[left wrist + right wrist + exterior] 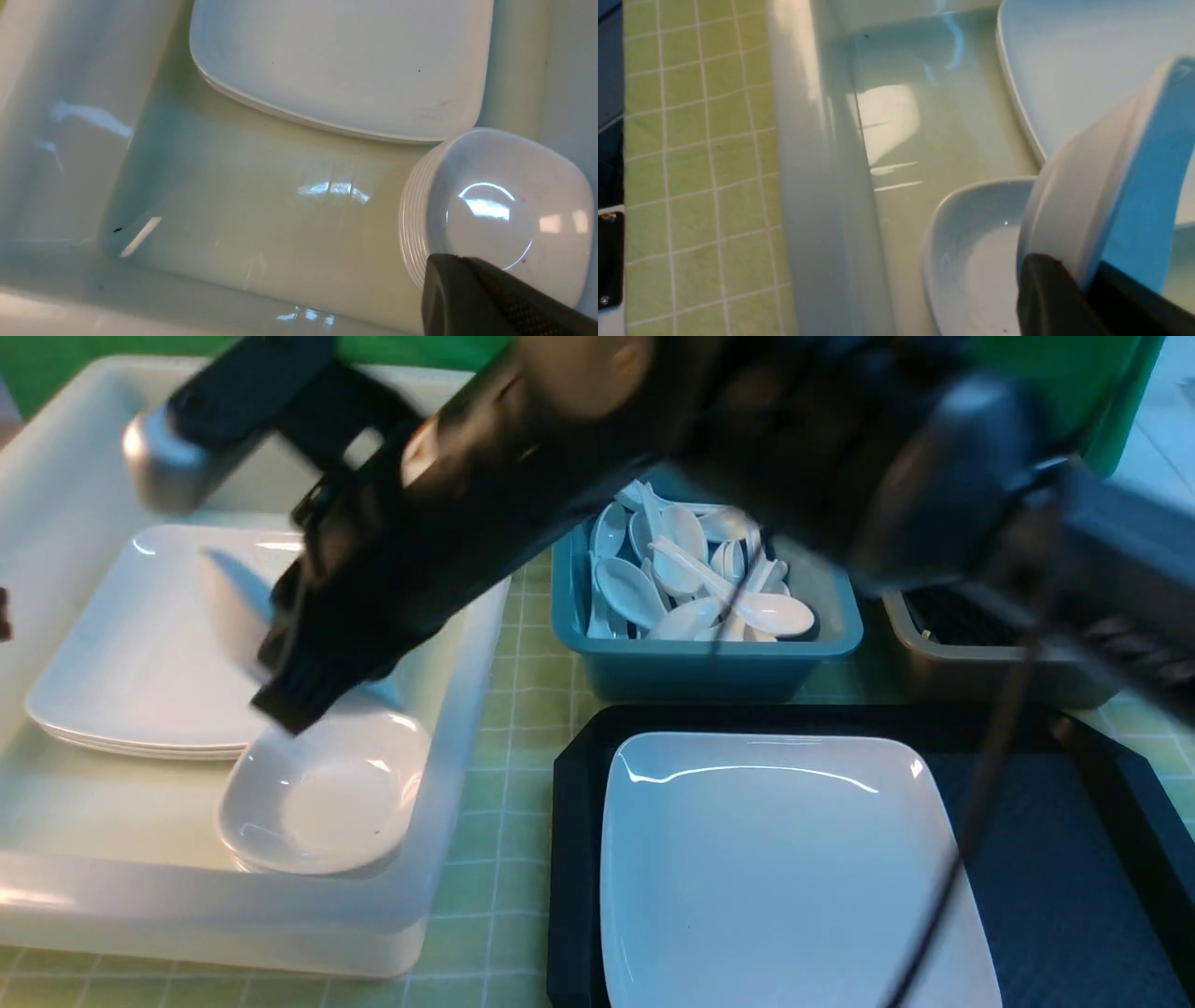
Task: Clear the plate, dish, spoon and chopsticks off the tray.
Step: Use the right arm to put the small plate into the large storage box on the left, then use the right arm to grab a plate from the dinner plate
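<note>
Inside the big white tub (233, 919), at left, a stack of square plates (149, 644); toward the tub's near right corner, a stack of small white dishes (327, 793). Left claw (460, 261), seen over the tub in its wrist view, pressed together, nothing pinched. Right claw (1078, 280) above the tub's small stack, pinching a white dish (1092, 186) by its wall, the dish tilted steeply on edge. Right of the tub, on the table (476, 915), the black tray (1064, 859) bearing the plate (784, 868), flat. Beyond the tray, a blue bin (700, 667) of white spoons (691, 569); right of that bin, a brown-grey bin (1008, 672), partly hidden by the right arm.
</note>
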Robot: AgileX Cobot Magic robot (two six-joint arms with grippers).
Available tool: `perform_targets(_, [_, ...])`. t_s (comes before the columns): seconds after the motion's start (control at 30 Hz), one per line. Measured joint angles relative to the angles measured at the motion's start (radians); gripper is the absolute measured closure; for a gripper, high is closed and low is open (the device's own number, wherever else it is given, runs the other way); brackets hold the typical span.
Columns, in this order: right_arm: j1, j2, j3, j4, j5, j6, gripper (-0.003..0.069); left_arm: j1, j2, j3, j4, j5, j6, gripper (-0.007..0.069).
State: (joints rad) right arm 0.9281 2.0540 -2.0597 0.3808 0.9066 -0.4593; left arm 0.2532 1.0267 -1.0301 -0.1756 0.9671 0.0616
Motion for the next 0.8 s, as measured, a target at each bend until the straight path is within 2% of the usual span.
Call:
perform_targets(0.1, [0.015,0.076,-0.029,-0.038,0.015,0.000,0.0625,0.039,-0.019,0.000,-0.078,0.013,0.062,0.0641])
perform_targets(0.23, [0.016,0.109,-0.030,-0.068,0.030,0.016,0.0567,0.044,-0.031,0.000,-0.118,0.015,0.091,0.0641])
perform_targets(0.27, [0.017,0.112,-0.030,-0.071,0.035,0.037,0.0498,0.046,-0.034,0.000,-0.131,0.015,0.103,0.0641])
perform_targets(0.3, [0.017,0.112,-0.030,-0.072,0.035,0.040,0.0477,0.046,-0.034,0.000,-0.135,0.015,0.105,0.0641])
perform_targets(0.33, [0.018,0.111,-0.030,-0.075,0.042,0.063,0.0387,0.046,-0.036,0.000,-0.151,0.015,0.120,0.0641])
perform_targets(0.43, [0.017,0.095,-0.045,-0.085,0.088,0.104,0.0236,0.046,-0.038,0.000,-0.182,0.015,0.137,0.0641])
perform_targets(0.53, [0.012,0.061,-0.083,-0.119,0.179,0.119,0.0188,0.044,-0.038,0.000,-0.205,0.018,0.158,0.0641])
perform_targets(0.57, [0.007,0.045,-0.102,-0.140,0.216,0.126,0.0196,0.038,-0.038,0.000,-0.212,0.021,0.165,0.0641])
perform_targets(0.63, [-0.016,-0.009,-0.135,-0.222,0.270,0.134,0.0278,0.015,-0.038,0.000,-0.227,0.031,0.178,0.0641])
perform_targets(0.7, [-0.062,-0.072,-0.141,-0.304,0.287,0.173,0.0419,-0.034,-0.038,0.000,-0.239,0.041,0.184,0.0641])
perform_targets(0.73, [-0.123,-0.126,-0.130,-0.336,0.289,0.214,0.0535,-0.076,-0.038,0.001,-0.239,0.043,0.193,0.0641])
perform_targets(0.77, [-0.180,-0.167,-0.107,-0.338,0.288,0.248,0.0587,-0.110,-0.038,0.003,-0.240,0.043,0.202,0.0641])
perform_targets(0.8, [-0.180,-0.167,-0.100,-0.338,0.288,0.253,0.0587,-0.128,-0.039,0.005,-0.240,0.043,0.205,0.0641])
